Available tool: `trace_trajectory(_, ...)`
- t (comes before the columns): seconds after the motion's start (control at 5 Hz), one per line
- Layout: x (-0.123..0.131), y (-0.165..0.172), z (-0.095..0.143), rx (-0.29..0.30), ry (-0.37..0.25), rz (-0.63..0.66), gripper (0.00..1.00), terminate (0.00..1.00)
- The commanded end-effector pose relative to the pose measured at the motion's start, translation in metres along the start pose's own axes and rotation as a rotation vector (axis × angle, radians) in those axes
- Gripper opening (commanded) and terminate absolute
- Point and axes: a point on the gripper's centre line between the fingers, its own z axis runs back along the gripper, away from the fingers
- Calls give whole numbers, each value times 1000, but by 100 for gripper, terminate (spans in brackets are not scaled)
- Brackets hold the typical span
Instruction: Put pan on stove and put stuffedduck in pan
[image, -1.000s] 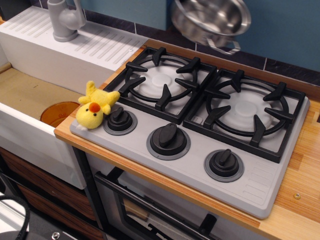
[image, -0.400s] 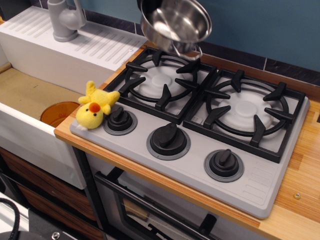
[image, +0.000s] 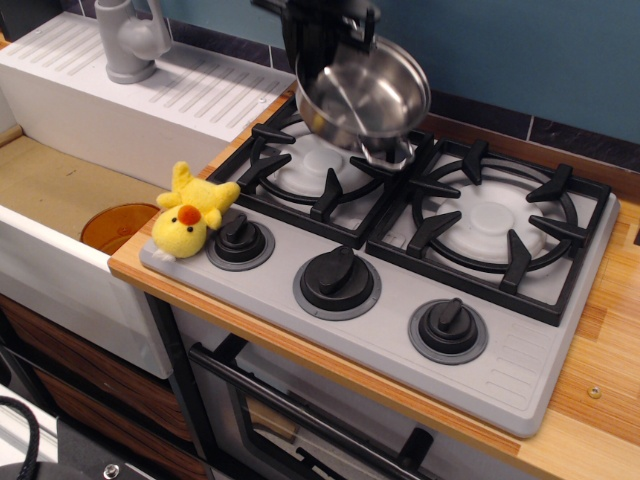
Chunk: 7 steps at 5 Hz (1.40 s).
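Note:
The shiny steel pan (image: 365, 98) hangs tilted in the air just above the left burner of the grey stove (image: 400, 300), its open side facing the camera. My black gripper (image: 325, 35) holds it by its far rim from above, at the top of the view. The yellow stuffedduck (image: 192, 215) with an orange beak lies at the stove's front left corner, next to the left knob (image: 240, 240). The duck is well left of and below the gripper.
A white sink unit (image: 130, 100) with a grey faucet (image: 130, 40) stands to the left, with an orange disc (image: 112, 225) in its basin. Wooden counter (image: 600, 400) borders the stove at right. A blue wall lies behind.
The pan, held by the gripper, has come down and leftward from the upper right to just above the left burner. The duck has not moved.

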Motion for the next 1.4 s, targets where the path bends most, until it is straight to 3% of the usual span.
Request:
trace_trajectory(0.0,2,21,-2,50,-72,2,0,0)
trace_trajectory(0.2,-3,35,-4,72,-70,7,0,0)
trace_trajectory(0.4,-11,33,-10,74,-65,6,100,0)
trace_trajectory(0.6,-14,35,-12,52,-66,-2,100,0)
trace_trajectory(0.8,-20,43,10,40,-54,-29,100,0)
trace_trajectory(1.2,-23,52,70,82,19,-61,100,0)
